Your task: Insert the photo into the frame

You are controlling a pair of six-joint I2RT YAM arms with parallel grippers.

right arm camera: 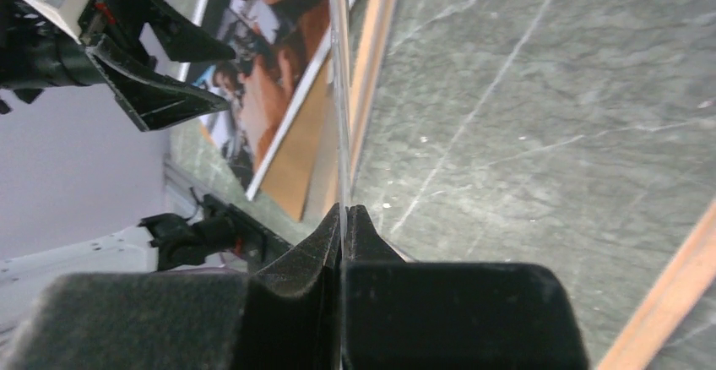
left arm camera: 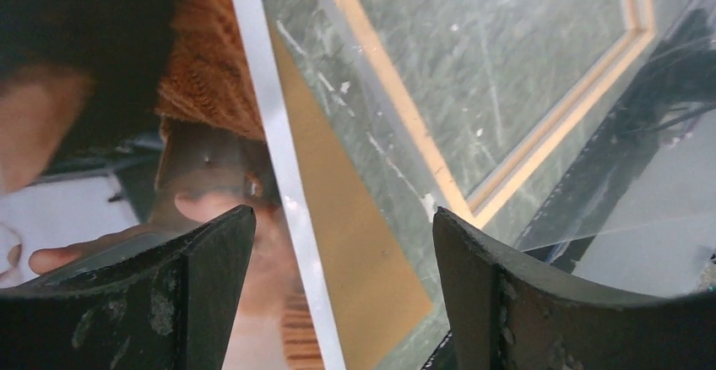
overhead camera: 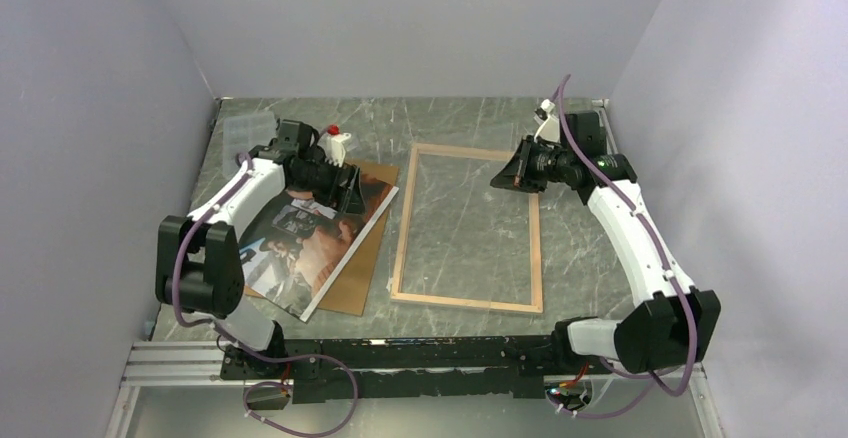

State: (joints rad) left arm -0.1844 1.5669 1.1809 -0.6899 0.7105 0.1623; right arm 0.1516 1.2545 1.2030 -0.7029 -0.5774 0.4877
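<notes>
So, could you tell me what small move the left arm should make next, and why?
Probably lower the left gripper and close it on the photo's edge: its jaws hang open right above that edge, and the photo lies beside the frame, not in it.

Plain pale lavender-grey walls (overhead camera: 400,18) fill the top, left and right of the picture. Between them, at centre, lies a dark green marbled tabletop (overhead camera: 470,123) with white veins, evenly lit.
</notes>
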